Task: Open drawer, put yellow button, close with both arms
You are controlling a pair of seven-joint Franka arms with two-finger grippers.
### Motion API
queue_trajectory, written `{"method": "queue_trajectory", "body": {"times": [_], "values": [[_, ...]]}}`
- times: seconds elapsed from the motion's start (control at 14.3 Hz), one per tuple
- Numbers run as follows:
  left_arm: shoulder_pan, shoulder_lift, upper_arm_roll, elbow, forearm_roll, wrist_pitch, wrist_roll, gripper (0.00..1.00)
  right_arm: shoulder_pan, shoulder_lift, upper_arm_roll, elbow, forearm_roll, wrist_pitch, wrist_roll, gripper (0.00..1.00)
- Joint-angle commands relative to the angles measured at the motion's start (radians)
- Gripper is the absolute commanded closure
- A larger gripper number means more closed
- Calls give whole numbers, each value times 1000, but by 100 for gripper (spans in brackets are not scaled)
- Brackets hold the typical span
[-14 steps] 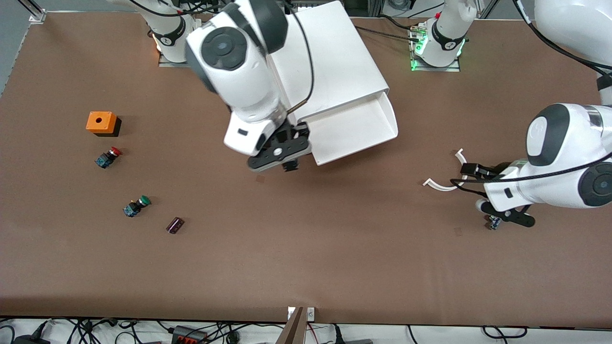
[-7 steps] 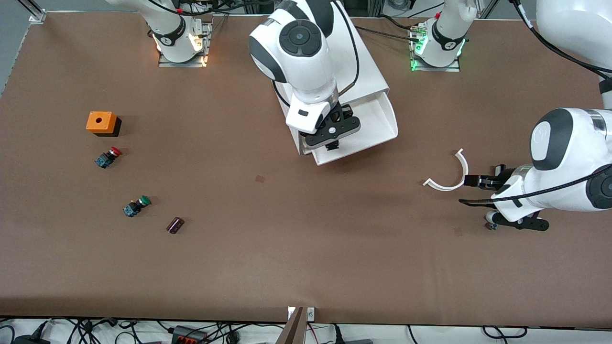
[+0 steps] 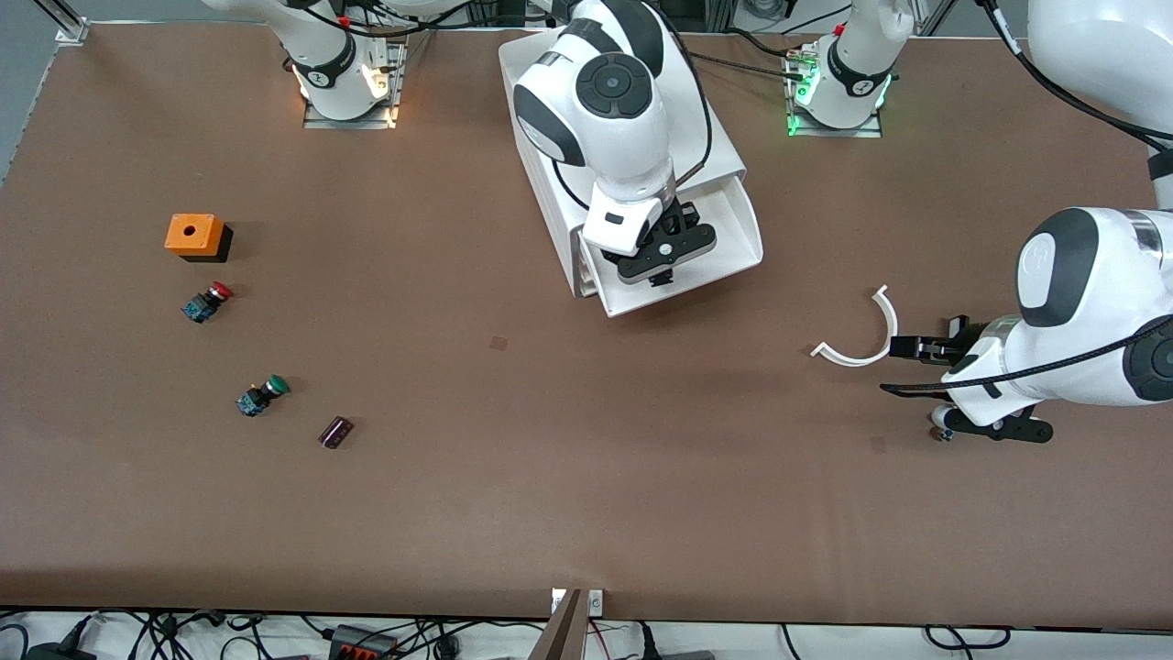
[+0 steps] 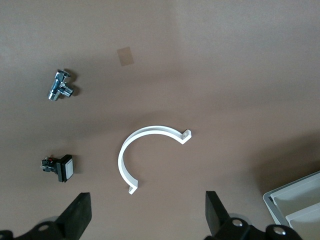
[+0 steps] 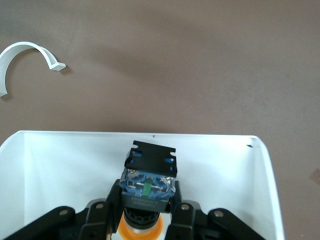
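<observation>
1. Brown counter (image 3: pixel 568 477) throughout, cables along the edge nearest the front camera; white cabinet (image 3: pixel 559 183) between the two arm bases, drawer (image 3: pixel 733 240) pulled out toward the front camera.
2. Right hand (image 3: pixel 662 266) over the open drawer, pinching the button (image 5: pixel 148 187) by its body just under the yellow cap, black-and-blue end sticking out sideways toward the drawer's front rim.
3. Left hand (image 4: pixel 147 220) spread and holding nothing, well above the counter at the left arm's end, near a white curved clip (image 3: pixel 861 335); waiting.
4. Also under the left wrist camera: a chrome valve (image 4: pixel 60 85) and a small square switch (image 4: pixel 60 168), neither part of the job.
5. Red button (image 3: pixel 207 301), green button (image 3: pixel 261 394) and an orange box (image 3: pixel 194 235) at the right arm's end, well apart from the drawer.
6. Risk on release: dropped from height, likely bounce or roll on the round cap, possibly over the low front rim, since the button hangs close to that rim in the right wrist view.
7. Risk on lowering: too deep a descent would jam the button into the thin plastic floor and could drag or tip the drawer.
8. Risk on closing: a button left standing tall could catch under the cabinet top; uneven pushing by two arms could skew the drawer and bind it.
</observation>
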Motion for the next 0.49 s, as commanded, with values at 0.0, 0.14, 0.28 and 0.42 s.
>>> {"method": "queue_trajectory", "body": {"times": [0.0,0.14,0.28,0.42], "values": [[-1,12,-1,24,18,-7,-10,0,17,18,-10,44,0,-22,24,100],[-1,12,-1,24,16,-7,-10,0,25,18,-9,44,0,-40,23,100],[-1,12,-1,24,16,-7,-12,0,27,18,-11,44,-3,-62,23,100],[-1,12,-1,25,16,-7,-12,0,25,16,-11,44,-21,-68,21,98]]}}
